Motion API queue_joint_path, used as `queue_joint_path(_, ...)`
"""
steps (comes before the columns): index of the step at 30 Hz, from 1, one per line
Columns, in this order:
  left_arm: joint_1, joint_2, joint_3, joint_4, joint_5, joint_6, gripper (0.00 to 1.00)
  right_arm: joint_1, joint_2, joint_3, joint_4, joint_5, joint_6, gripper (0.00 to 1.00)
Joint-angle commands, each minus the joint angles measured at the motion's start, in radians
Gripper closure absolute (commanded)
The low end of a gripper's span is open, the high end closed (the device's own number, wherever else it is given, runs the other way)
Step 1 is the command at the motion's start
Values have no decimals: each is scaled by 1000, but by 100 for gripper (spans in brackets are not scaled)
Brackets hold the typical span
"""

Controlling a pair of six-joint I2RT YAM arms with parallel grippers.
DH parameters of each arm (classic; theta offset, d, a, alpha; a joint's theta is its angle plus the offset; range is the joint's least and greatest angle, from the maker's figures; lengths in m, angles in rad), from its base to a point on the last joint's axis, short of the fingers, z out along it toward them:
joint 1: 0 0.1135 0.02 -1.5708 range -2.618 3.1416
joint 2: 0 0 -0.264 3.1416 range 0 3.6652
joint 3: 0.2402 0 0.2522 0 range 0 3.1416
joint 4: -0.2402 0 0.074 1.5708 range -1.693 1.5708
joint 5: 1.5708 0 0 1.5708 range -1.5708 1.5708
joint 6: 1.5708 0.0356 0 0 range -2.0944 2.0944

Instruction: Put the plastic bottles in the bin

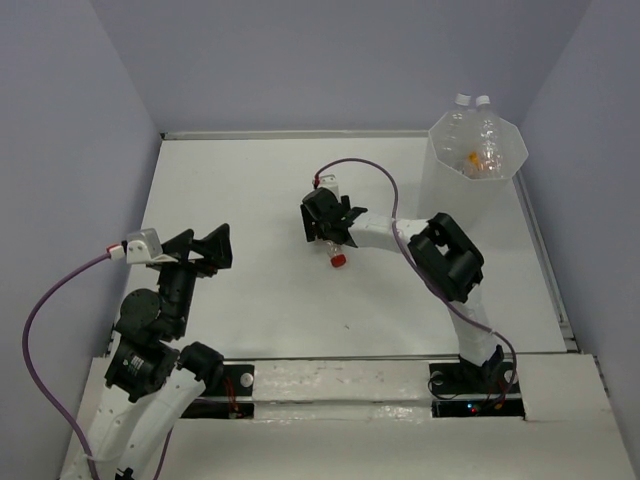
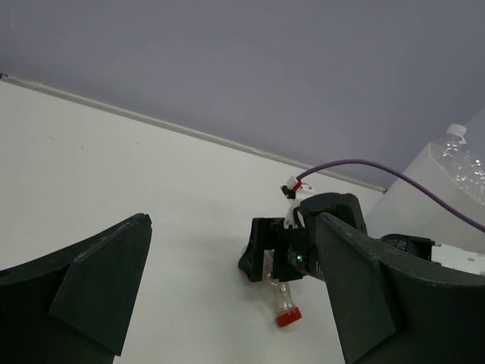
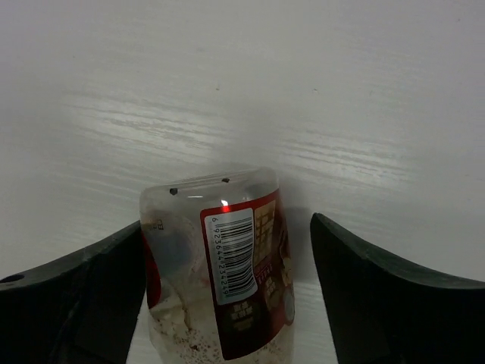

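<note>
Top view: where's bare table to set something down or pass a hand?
Free: the table between left hand and far wall, and the near strip left of the right arm. Crowded: centre, where the right hand straddles the red-capped bottle, and the bin corner.

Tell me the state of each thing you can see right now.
Left tool: open, empty.
Right tool: open, straddling the red-capped bottle.
Red-capped bottle: lying on its side, capped.
Bin: upright, holding bottles.
Binned bottles: upright, white caps on.
</note>
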Motion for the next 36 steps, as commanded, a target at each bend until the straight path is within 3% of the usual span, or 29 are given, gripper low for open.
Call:
queue_joint_path(1,-6,-12,4,40,0,16,1,-6,-16,40,-44,76,-20,22)
queue_joint_path(3,-5,-13,3,41,0,16,1,-6,-39,29,-41,71,-19,34)
queue_joint_path(4,-6,-13,4,41,-1,16,1,-6,-66,25,-41,70,-19,48)
queue_joint_path(5,-5,-13,4,41,-1,15,1,-6,-85,17,-35,71,-23,55)
queue_joint_path(9,-6,-10,4,40,-1,15,1,4,-224,3,-18,53,-66,69)
queue_joint_path(15,-6,-10,4,40,0,16,1,-9,-549,2,59,122,-277,72)
queue_joint_path(18,-6,-15,6,40,0,19,1,-70,-643,28,149,129,-404,73)
queue_joint_path(19,-6,-16,4,40,2,18,1,-140,-681,46,163,113,-427,73)
queue_joint_path(25,-6,-31,4,37,-3,22,1,-465,-711,77,280,34,-422,73)
queue_joint_path(33,-8,-33,4,35,-6,24,1,-665,-675,-32,467,-32,-430,69)
queue_joint_path(36,-6,-33,6,37,-4,24,1,-684,-701,-124,525,-79,-409,57)
